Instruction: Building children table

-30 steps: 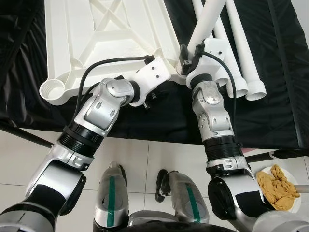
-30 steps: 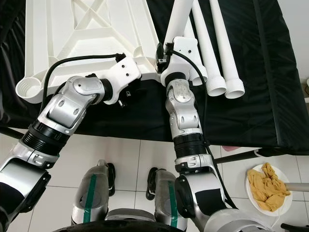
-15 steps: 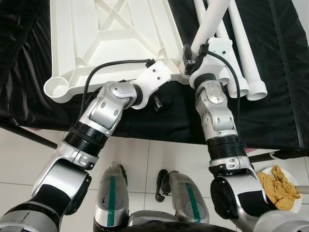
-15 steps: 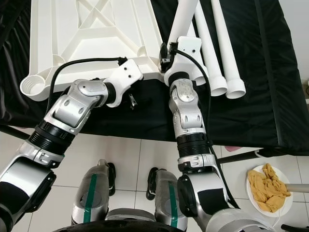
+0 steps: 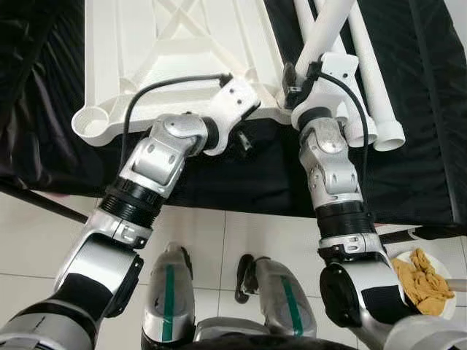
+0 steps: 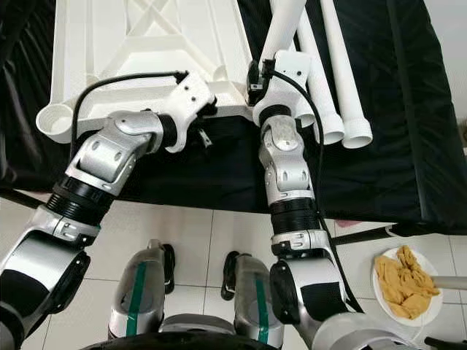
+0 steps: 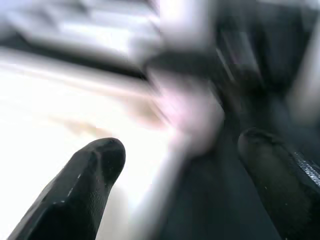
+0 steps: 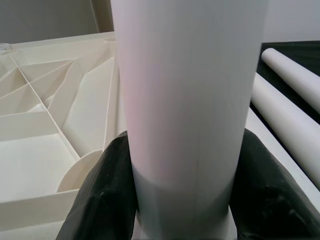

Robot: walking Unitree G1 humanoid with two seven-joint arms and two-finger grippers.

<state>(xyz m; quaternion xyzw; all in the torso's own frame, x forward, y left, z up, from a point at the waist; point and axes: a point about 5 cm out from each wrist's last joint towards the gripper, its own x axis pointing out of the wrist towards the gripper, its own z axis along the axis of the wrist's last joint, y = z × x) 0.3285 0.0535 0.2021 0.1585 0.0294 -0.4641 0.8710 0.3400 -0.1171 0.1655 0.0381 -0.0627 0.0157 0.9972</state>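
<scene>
The white tabletop (image 5: 182,51) is lying upside down on the desk (image 5: 423,109), which is wearing a black cloth. The right gripper (image 8: 182,200) is squeezing a white table leg (image 8: 185,100) between its two black fingers (image 8: 107,195). That leg is standing tilted at the near corner of the tabletop. Three more white legs (image 6: 343,80) are lying flat just beside it. The left gripper (image 7: 185,165) is hanging with its fingers spread wide and holding nothing, right at the near edge of the tabletop. A plate (image 6: 406,288) of yellow cloth is sitting on the tile floor (image 6: 197,233).
</scene>
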